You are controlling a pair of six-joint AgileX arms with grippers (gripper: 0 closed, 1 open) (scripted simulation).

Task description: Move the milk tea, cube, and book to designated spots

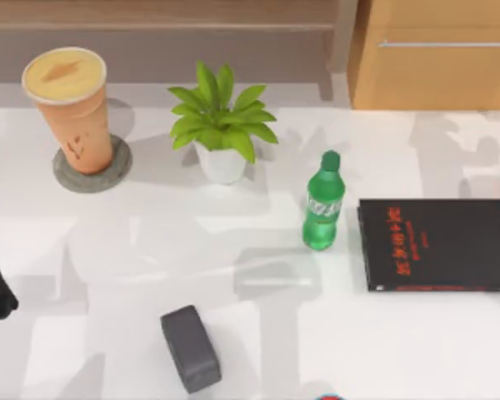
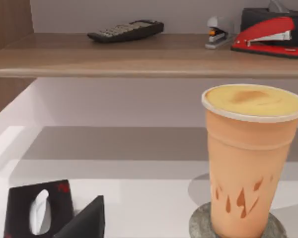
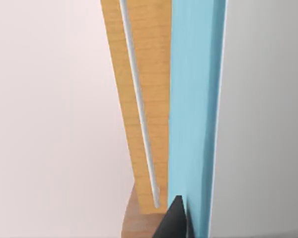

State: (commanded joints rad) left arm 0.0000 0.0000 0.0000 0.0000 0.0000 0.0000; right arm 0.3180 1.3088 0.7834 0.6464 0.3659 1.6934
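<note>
1. the milk tea (image 1: 71, 108) stands upright on the grey coaster (image 1: 115, 172) at the table's far left, so that delivery looks done.
2. your left gripper (image 2: 64, 218) sits near the cup, apart from it, fingers spread and holding nothing.
3. the book (image 3: 193, 114) shows close in the right wrist view with a dark fingertip (image 3: 175, 220) against it, likely gripped for carrying to the black book (image 1: 437, 244); i cannot tell how those jaws stand.
</note>
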